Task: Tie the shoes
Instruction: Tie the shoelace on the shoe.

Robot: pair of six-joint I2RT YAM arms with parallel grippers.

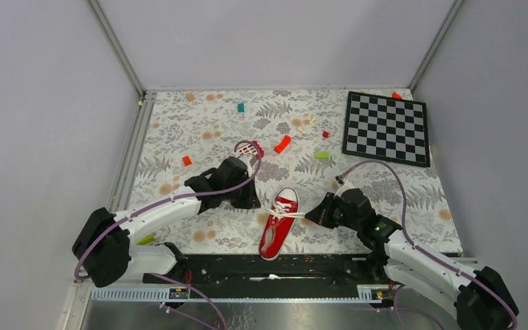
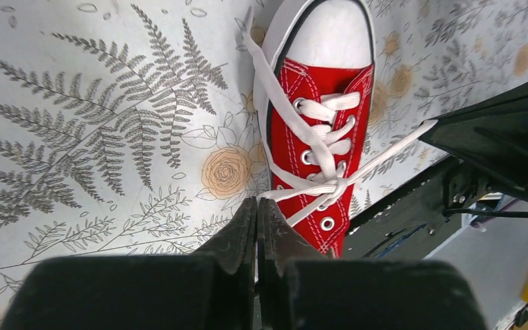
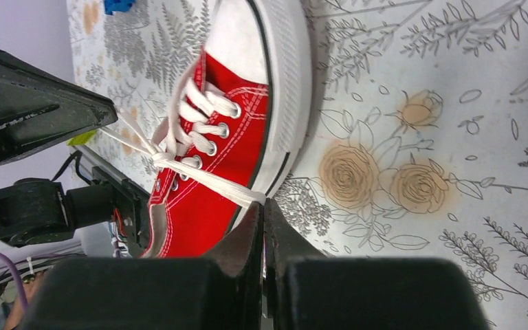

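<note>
A small red sneaker (image 1: pixel 280 221) with white sole and toe cap lies near the table's front edge, toe pointing away. Its white laces cross in a single tight knot (image 2: pixel 333 187) over the eyelets. My left gripper (image 2: pixel 256 201) sits just left of the shoe, shut on one lace loop that runs taut from the knot. On the shoe's right side, my right gripper (image 3: pixel 262 203) is shut on the other lace loop (image 3: pixel 213 184), also pulled straight. In the top view, the left gripper (image 1: pixel 261 205) and right gripper (image 1: pixel 309 218) flank the shoe.
A checkerboard (image 1: pixel 386 127) lies at the back right. A red block with white squares (image 1: pixel 249 148), a curved red-orange piece (image 1: pixel 282 144), a green block (image 1: pixel 322 155) and other small pieces are scattered behind the shoe. A black rail (image 1: pixel 275 265) runs along the near edge.
</note>
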